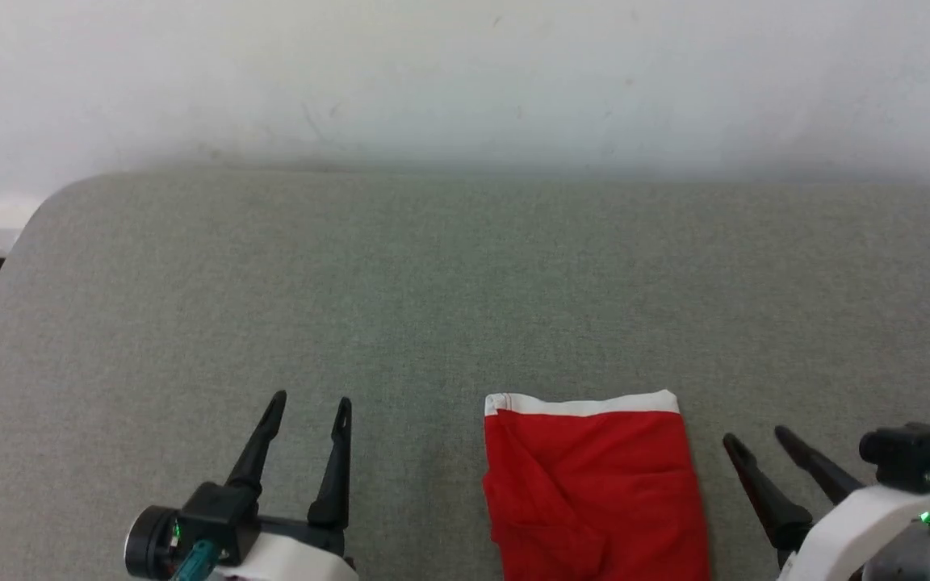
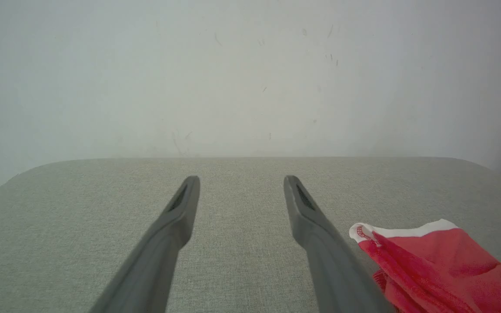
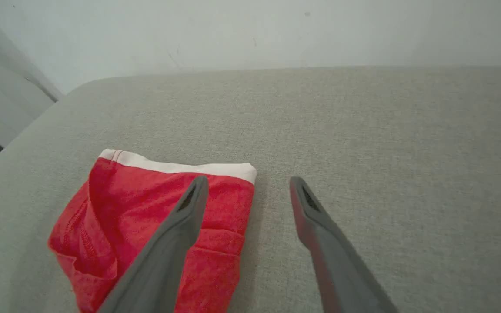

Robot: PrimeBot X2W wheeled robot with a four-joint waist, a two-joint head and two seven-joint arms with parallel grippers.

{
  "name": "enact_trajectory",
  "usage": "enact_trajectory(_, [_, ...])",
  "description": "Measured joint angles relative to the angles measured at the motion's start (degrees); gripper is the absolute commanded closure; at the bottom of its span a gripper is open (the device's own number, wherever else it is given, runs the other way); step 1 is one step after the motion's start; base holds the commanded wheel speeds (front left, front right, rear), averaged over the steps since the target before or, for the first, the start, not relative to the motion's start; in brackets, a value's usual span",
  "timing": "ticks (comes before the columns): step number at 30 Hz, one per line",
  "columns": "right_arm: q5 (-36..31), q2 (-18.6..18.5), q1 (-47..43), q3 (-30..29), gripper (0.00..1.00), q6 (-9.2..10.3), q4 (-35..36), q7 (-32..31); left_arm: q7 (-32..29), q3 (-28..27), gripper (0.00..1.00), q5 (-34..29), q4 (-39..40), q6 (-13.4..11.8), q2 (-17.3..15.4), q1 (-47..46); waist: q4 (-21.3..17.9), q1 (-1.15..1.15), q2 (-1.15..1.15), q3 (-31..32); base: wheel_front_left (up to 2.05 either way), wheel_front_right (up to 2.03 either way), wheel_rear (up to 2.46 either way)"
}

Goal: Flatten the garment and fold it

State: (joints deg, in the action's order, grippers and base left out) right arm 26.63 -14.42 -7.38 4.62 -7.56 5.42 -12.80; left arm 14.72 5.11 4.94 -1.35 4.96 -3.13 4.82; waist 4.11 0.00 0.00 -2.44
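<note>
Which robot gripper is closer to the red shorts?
The right gripper: it sits just beside the red shorts. The left gripper stands farther off, with grey cushion between.

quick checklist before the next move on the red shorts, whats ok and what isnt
1. The left gripper is open and empty: ok.
2. The right gripper is open and empty: ok.
3. The garment lies on the grey padded surface between the two grippers, held by neither: ok.
4. Garment flattened: not ok. Creases run across it, and the fabric is bunched on its left side.
5. Fold finished and square: cannot tell. The white-trimmed far edge looks straight, but the near edge is cut off at the bottom of the head view.
6. Garment well in from the surface's far edge: ok.
</note>
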Motion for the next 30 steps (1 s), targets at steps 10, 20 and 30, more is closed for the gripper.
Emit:
enact_trajectory(10, [11.1, 1.8, 4.4, -1.6, 0.0, 0.02, -2.9, -24.2, 0.0, 1.0, 0.0, 0.0, -1.0, 0.5, 0.1, -3.0, 3.2, 0.01, 0.0, -3.7, 0.0, 0.0, 0.0])
enact_trajectory(20, [7.0, 5.2, 8.6, -1.7, 0.36, 0.02, -11.1, -27.3, 0.0, 1.8, 0.0, 0.0, -1.5, 0.5, 0.1, -3.2, 6.9, 0.0, 0.0, -5.4, 0.0, 0.0, 0.0])
enact_trajectory(30, [-4.1, -0.7, 12.2, 7.1, 1.0, -0.07, -12.8, -19.7, 0.0, 3.4, 0.0, 0.0, -1.6, 0.5, 0.1, -3.1, 5.3, 0.0, 0.0, -4.5, 0.0, 0.0, 0.0])
